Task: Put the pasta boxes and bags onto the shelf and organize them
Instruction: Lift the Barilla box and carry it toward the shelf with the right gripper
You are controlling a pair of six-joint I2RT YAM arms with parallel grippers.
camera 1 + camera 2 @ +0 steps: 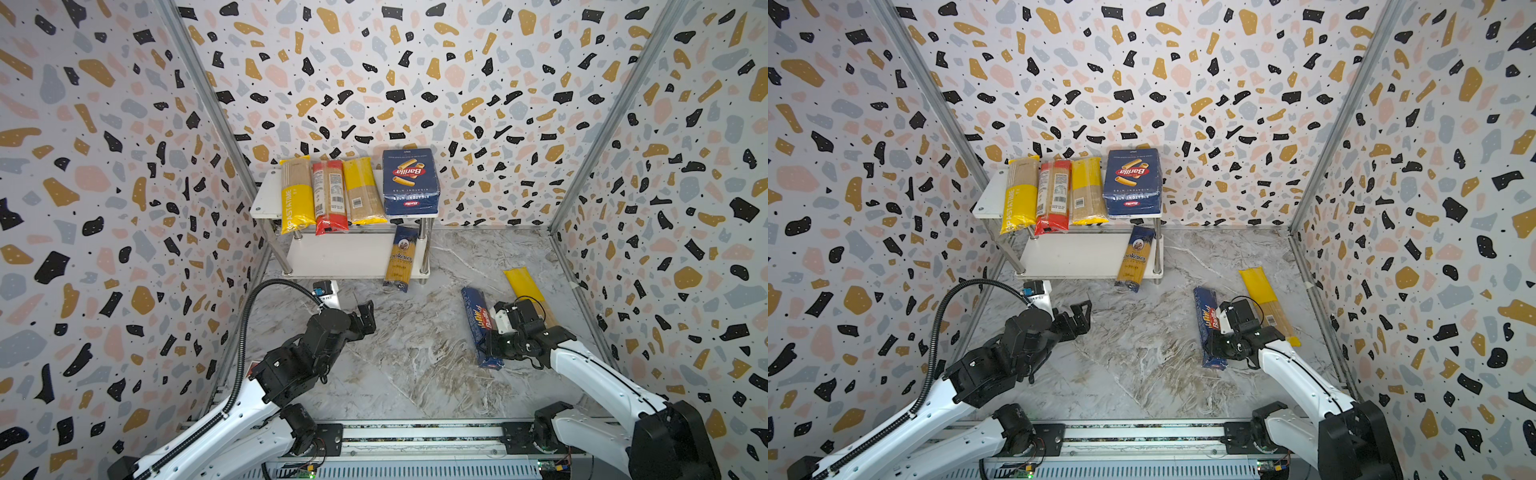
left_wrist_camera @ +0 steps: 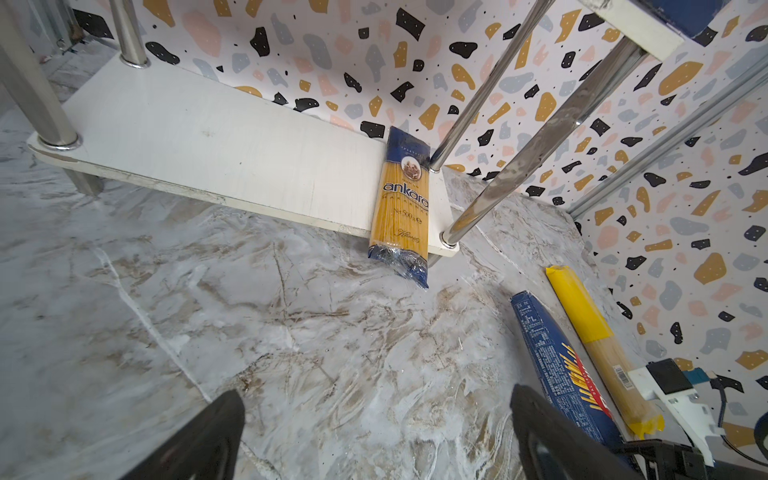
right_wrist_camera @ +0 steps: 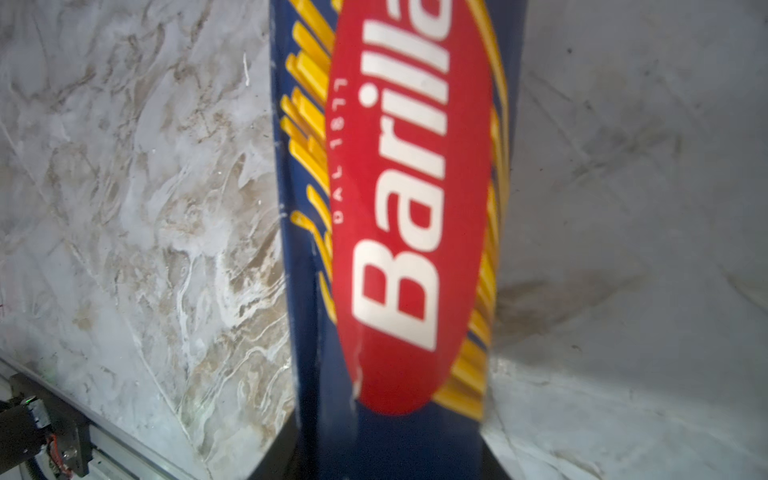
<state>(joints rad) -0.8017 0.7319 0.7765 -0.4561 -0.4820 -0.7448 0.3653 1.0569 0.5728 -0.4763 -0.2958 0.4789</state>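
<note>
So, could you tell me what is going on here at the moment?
The right gripper has its jaws around the narrow spaghetti box, which is just off the table beside a yellow-ended bag. The left gripper hangs open in front of the shelf. Three bags and the rigatoni box sit on the top board; the ankara bag lies on the lower one, overhanging its front edge.

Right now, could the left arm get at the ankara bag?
Probably yes. The left gripper is open and faces the ankara bag, with only bare floor between them. The bag's near end sticks out past the shelf, on its lower board; the post beside it may crowd a grip.
</note>
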